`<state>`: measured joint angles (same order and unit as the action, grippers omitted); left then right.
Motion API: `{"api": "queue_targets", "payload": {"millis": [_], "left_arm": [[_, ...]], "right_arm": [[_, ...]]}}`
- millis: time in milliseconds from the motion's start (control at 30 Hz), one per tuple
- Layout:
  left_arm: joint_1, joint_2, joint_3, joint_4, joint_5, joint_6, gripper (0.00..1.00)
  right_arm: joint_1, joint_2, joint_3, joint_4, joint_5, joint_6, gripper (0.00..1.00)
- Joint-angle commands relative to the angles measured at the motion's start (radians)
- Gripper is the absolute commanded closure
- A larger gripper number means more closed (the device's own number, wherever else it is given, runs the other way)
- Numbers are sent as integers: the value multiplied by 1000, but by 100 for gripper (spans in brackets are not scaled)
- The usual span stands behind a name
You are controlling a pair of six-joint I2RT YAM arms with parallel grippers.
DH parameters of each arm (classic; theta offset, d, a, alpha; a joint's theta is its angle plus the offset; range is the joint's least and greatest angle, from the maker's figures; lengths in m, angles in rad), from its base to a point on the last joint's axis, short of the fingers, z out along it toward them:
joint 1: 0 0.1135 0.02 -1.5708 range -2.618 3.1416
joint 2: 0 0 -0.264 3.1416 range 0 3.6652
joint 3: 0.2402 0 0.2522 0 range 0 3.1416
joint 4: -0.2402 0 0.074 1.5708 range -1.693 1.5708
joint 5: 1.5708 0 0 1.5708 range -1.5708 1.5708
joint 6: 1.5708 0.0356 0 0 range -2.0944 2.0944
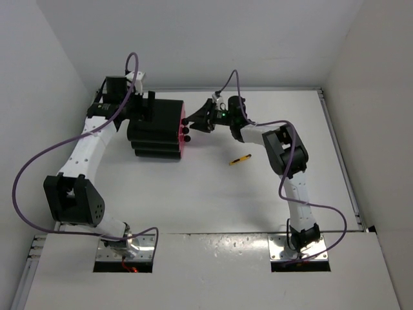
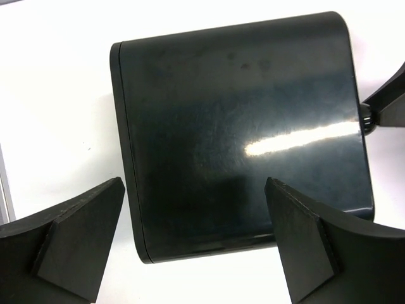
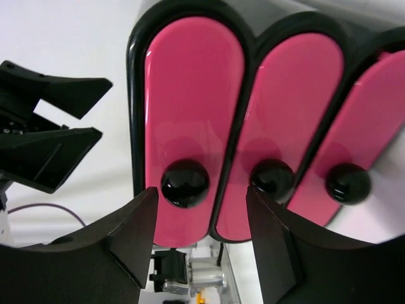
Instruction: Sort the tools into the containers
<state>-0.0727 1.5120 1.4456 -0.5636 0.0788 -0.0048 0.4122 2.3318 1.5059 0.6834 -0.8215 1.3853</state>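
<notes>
- Right now your right claw [image 3: 201,196] stands open, its jaws to either side of a round black knob [image 3: 185,182] without pinching it yet.
- That knob belongs to the end pink drawer [image 3: 190,88], shut like the other two. It has to slide out before any tool can go in.
- Your left claw [image 2: 193,183], also open, hovers over the top of the black cabinet [image 2: 240,114], probably to brace it against the pull.
- The slim yellow-and-black tool [image 1: 240,159] lies loose on the bench [image 1: 213,200], apart from the cabinet.
</notes>
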Motion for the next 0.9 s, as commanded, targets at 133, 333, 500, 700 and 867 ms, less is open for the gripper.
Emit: {"api": "queue_targets", "payload": {"millis": [133, 333, 500, 700, 867], "left_arm": [[-6, 14, -25, 30, -22, 8, 0], [-6, 48, -34, 19, -2, 8, 0], [-6, 66, -44, 19, -2, 8, 0], [-6, 66, -53, 19, -2, 8, 0], [16, 66, -62, 19, -2, -12, 0]], "right_arm": [[31, 8, 83, 105, -8, 43, 43], [31, 17, 93, 123, -8, 43, 49], [31, 17, 80, 142, -8, 43, 63], [13, -5, -2, 205, -21, 54, 77], [-27, -54, -102, 257, -50, 64, 85]]}}
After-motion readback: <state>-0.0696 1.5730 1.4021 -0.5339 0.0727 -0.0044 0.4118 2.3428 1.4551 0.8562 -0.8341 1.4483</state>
